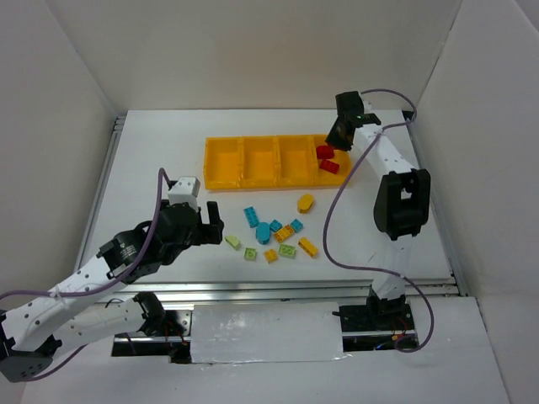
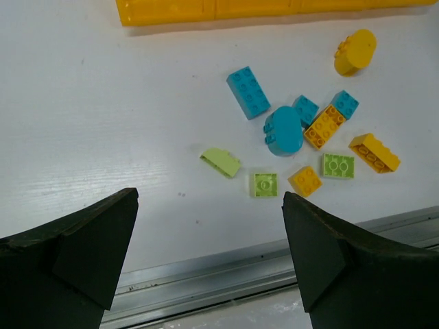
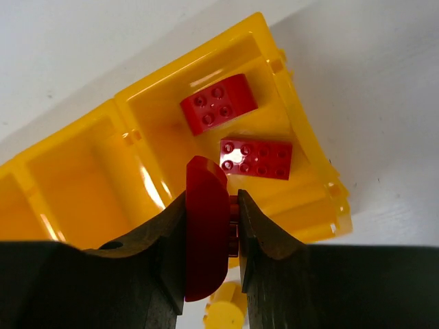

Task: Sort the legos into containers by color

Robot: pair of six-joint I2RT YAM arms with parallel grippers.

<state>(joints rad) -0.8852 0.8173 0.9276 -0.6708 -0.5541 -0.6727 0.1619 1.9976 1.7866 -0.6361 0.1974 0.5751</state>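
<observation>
The orange-yellow tray (image 1: 223, 162) of four containers lies at the back. Its rightmost compartment (image 3: 302, 147) holds two red legos (image 3: 217, 103), (image 3: 256, 158). My right gripper (image 3: 209, 226) is shut on a rounded red lego (image 3: 204, 226) and hangs over that compartment (image 1: 341, 131). Loose cyan-blue, yellow and pale green legos lie in front of the tray (image 1: 274, 231). In the left wrist view they include a rounded cyan brick (image 2: 283, 130), a pale green brick (image 2: 221, 162) and a rounded yellow brick (image 2: 355, 51). My left gripper (image 1: 212, 225) is open and empty, left of the pile.
A metal rail (image 2: 206, 277) runs along the table's near edge under my left gripper. White walls enclose the table on three sides. The right arm's purple cable (image 1: 333, 227) loops over the table right of the loose bricks.
</observation>
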